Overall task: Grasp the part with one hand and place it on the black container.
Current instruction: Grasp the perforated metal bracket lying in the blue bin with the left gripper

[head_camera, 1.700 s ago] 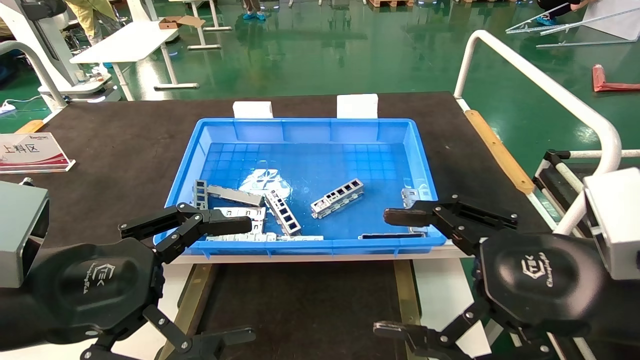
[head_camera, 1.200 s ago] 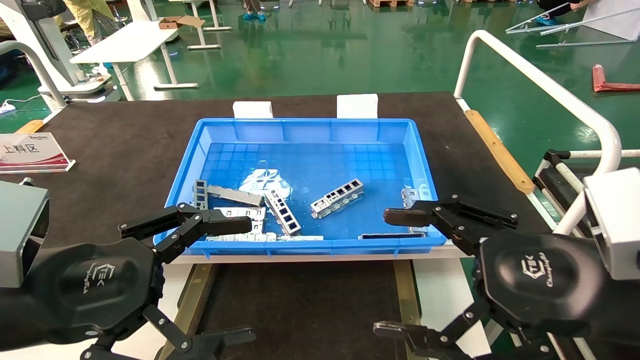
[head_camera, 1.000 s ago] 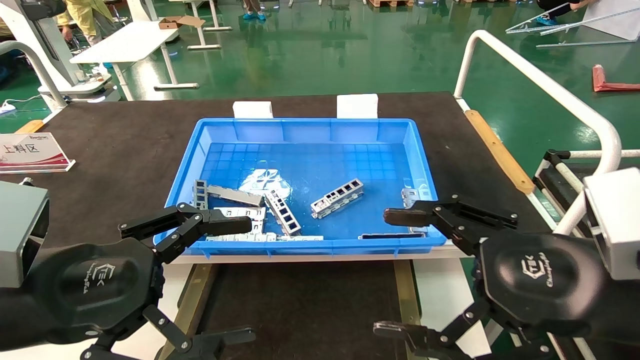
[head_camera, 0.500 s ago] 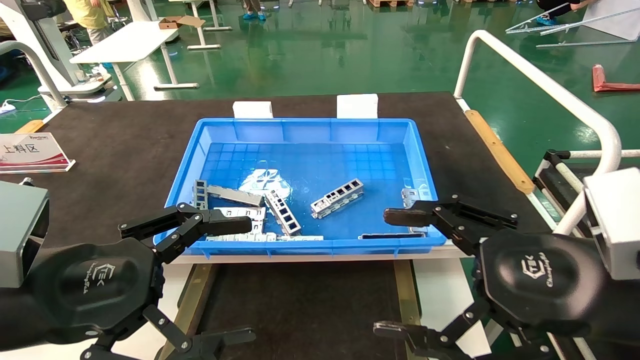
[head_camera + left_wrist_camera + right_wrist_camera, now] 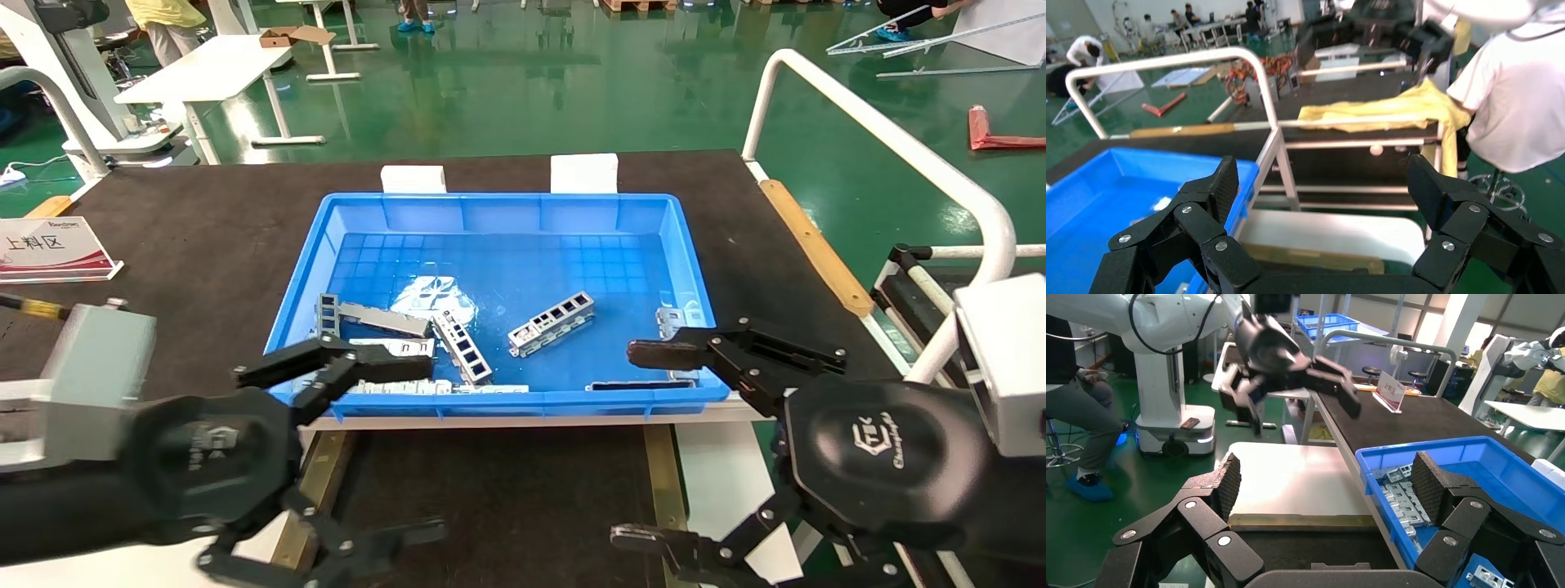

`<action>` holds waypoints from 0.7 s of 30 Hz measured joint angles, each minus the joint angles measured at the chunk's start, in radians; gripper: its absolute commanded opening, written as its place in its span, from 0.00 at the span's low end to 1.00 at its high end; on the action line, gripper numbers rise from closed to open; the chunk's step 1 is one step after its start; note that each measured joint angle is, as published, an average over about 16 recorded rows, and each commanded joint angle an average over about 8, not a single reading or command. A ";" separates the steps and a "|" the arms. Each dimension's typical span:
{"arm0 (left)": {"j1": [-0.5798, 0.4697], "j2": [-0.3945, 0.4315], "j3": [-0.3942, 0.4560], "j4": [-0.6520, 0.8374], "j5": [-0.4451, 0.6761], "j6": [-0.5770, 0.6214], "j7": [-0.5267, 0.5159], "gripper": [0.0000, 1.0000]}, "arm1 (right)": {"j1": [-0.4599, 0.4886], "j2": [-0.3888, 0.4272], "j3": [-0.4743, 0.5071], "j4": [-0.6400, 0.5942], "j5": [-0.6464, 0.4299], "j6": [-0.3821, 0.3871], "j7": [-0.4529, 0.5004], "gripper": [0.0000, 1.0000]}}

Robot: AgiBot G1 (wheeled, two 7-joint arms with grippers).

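Lying beside the robot, the flat black container with brass-coloured side rails (image 5: 490, 490) sits below the blue plastic crate (image 5: 498, 212). The left gripper (image 5: 400, 449) and right gripper (image 5: 645, 445) hover with fingers spread wide at the crate's near rim. The ladder-like silver-grey metal part (image 5: 552, 323) rests inside the crate.

1 blue bin (image 5: 690, 269), 2 white blocks (image 5: 413, 179), 2 hands (image 5: 392, 453).

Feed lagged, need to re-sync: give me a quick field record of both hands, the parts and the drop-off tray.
left hand: open, holding nothing, at the near left corner of the blue bin
right hand: open, holding nothing, at the bin's near right corner
part: ladder-like bracket lying mid-bin, untouched
other parts: most clustered near-left in the bin, some near-right
black container: in front of the bin, no part on it
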 measured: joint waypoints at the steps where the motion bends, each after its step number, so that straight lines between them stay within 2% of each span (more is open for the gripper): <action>1: -0.004 0.009 0.005 0.003 0.012 -0.009 0.001 1.00 | 0.000 0.000 0.000 0.000 0.000 0.000 0.000 1.00; 11: -0.070 0.131 0.069 0.082 0.155 -0.119 0.023 1.00 | 0.000 0.000 0.000 0.000 0.000 0.000 0.000 1.00; 21: -0.170 0.302 0.136 0.297 0.301 -0.240 0.097 1.00 | 0.000 0.000 -0.001 0.000 0.000 0.000 0.000 1.00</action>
